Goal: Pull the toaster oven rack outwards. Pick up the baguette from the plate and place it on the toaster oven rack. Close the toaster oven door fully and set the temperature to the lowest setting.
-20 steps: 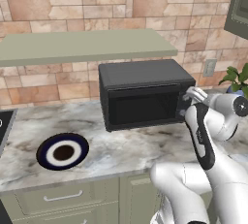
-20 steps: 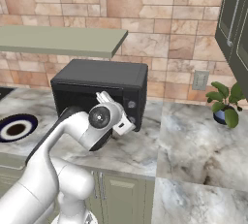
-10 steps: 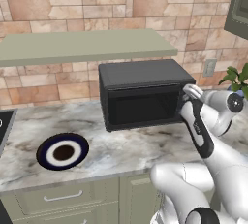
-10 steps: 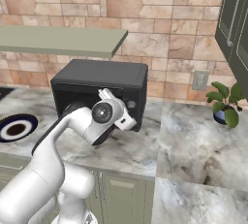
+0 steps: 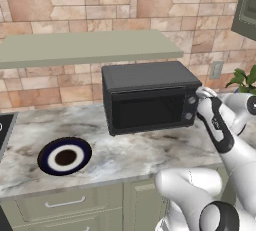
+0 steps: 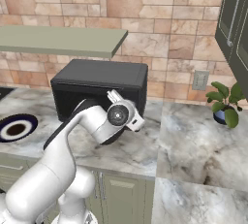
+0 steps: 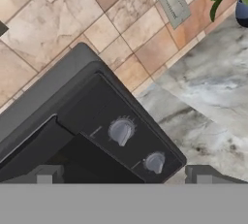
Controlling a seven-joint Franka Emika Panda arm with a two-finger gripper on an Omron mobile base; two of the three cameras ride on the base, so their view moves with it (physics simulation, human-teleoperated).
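Note:
The toaster oven (image 5: 150, 82) stands on the counter, a dark box with two round knobs (image 5: 190, 101) on its right-hand panel. Its door (image 5: 149, 113) is shut, which hides the rack. My gripper (image 5: 201, 94) hovers just right of the knob panel, open and empty. In the hand view the open gripper (image 7: 123, 177) faces the two grey knobs (image 7: 121, 131) with the fingertips (image 7: 46, 174) wide apart. The round navy plate (image 5: 65, 156) lies to the left on the counter with nothing on it. The baguette is out of view. From the right, my arm covers the front of the toaster oven (image 6: 101, 75).
A shelf (image 5: 90, 47) runs along the wall just above the oven. A potted plant (image 6: 225, 109) and a wall outlet (image 6: 199, 80) are to the right. The marble counter (image 6: 203, 145) stretches right, and dark upper cabinets (image 6: 235, 19) hang there.
My hand has shifted slightly up and along the oven's front toward the knob panel, with the jaws still wide. The oven and plate have not moved.

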